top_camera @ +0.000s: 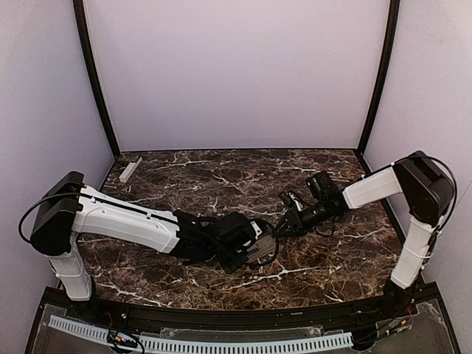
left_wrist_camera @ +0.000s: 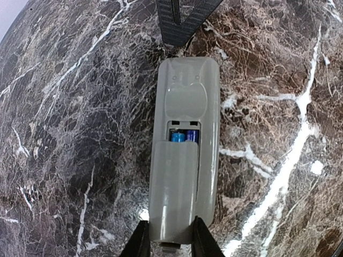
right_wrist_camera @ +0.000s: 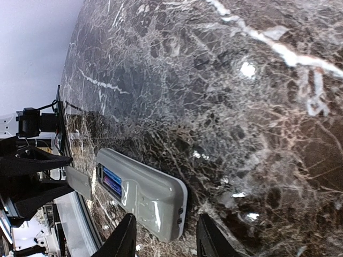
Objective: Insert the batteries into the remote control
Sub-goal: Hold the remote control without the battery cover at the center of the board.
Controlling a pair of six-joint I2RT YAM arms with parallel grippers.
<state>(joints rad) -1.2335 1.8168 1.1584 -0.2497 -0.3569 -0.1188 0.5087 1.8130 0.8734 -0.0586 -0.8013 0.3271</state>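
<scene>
White remote [left_wrist_camera: 185, 107] cover in L end effector [left_wrist_camera: 170, 224] (R [right_wrist_camera: 169, 218] open).

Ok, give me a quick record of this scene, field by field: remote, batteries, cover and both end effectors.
remote control: face down on the marble table
batteries: two blue ends visible inside the remote
cover: off the remote, held in the left end effector
left end effector: clamped on the loose cover
right end effector: jaws apart at the remote's far end
grey bar: far left corner of table, apart
</scene>
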